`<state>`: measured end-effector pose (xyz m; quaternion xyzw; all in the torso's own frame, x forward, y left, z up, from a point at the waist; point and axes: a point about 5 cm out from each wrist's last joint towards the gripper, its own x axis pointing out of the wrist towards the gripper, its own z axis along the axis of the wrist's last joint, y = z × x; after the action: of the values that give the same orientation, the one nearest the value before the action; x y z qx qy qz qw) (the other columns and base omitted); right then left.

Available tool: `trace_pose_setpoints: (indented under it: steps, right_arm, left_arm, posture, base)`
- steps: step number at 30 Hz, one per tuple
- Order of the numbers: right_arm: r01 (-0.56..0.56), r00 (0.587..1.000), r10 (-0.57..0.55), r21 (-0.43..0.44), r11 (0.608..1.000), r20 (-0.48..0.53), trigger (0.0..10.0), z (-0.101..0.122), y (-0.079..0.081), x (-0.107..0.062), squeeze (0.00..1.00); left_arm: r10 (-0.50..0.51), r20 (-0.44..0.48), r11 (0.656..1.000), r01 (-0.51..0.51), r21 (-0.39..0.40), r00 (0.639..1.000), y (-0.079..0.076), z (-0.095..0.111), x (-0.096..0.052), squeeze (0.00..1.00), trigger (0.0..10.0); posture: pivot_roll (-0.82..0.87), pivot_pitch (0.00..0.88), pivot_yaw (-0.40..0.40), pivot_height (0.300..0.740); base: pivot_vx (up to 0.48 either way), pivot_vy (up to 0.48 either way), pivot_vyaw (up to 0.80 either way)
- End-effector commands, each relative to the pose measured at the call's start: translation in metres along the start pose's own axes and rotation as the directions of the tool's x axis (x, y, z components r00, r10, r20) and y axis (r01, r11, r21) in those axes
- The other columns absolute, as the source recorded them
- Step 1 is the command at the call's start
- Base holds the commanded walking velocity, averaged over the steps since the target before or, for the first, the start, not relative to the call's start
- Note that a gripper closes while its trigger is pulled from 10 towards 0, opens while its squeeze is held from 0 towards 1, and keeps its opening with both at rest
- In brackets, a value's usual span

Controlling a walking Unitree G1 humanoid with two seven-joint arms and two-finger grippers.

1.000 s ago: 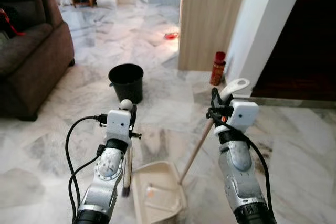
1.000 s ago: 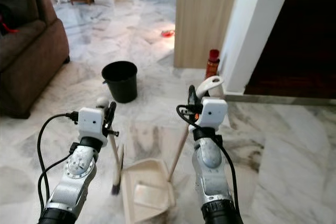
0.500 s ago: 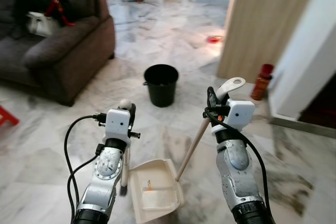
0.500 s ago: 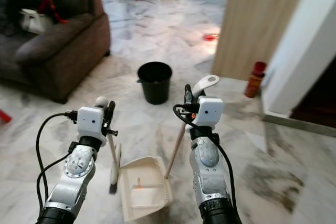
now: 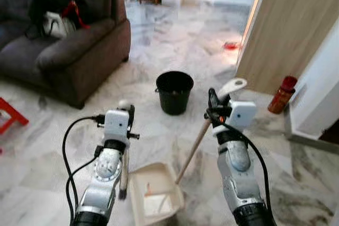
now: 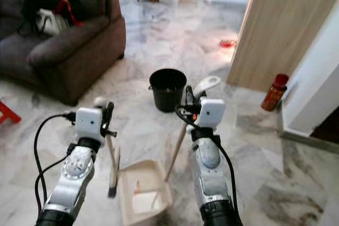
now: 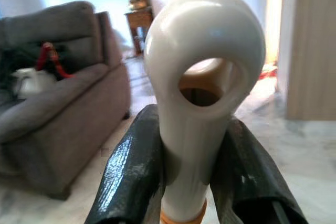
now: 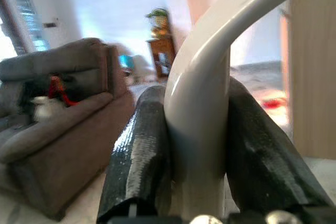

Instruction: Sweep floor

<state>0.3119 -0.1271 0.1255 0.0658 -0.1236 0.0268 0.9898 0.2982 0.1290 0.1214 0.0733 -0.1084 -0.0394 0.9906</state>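
My left gripper (image 5: 127, 111) is shut on the white looped top of a short broom (image 5: 124, 169), whose dark bristles reach the marble floor. In the left wrist view both black fingers (image 7: 134, 167) clamp that white handle (image 7: 202, 72). My right gripper (image 5: 214, 105) is shut on the curved white grip of a long wooden dustpan handle (image 5: 192, 147), seen close in the right wrist view (image 8: 198, 103). The cream dustpan (image 5: 155, 199) lies on the floor between my arms, beside the broom's bristles, with a small orange scrap in it.
A black bucket (image 5: 174, 91) stands on the floor just ahead. A dark brown sofa (image 5: 69, 51) with bags on it fills the left. A wooden panel (image 5: 288, 25), a red bottle (image 5: 281, 95) and a white wall are at the right. A red stool (image 5: 8, 117) sits far left.
The camera has swung left: sofa and bucket shifted rightwards in the picture and a red stool came in. Both grippers keep their holds, and the dustpan stays between my arms.
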Motion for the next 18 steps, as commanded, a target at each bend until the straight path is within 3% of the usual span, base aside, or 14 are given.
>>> trace_pose_setpoints:
  steps: [1, 18]
  right_arm:
    - [-0.018, 0.999, 0.017, 0.014, 1.0, 0.049, 10.0, 0.0108, 0.0062, 0.0062, 0.0]
    - [-0.012, 0.998, 0.011, 0.013, 1.0, 0.061, 10.0, 0.0131, 0.0046, 0.0052, 0.0]
  left_arm:
    - [-0.005, 0.065, 1.0, 0.005, -0.006, 0.998, -0.0012, 0.0137, 0.0044, 0.0, 10.0]
    - [-0.007, 0.06, 1.0, 0.007, -0.009, 0.998, -0.0025, 0.0126, 0.0049, 0.0, 10.0]
  posture:
    - [0.07, 0.0, 0.006, 0.74]
    - [0.06, 0.0, 0.004, 0.74]
  base:
    - [0.334, 0.0, 0.0]
    - [0.336, 0.0, 0.0]
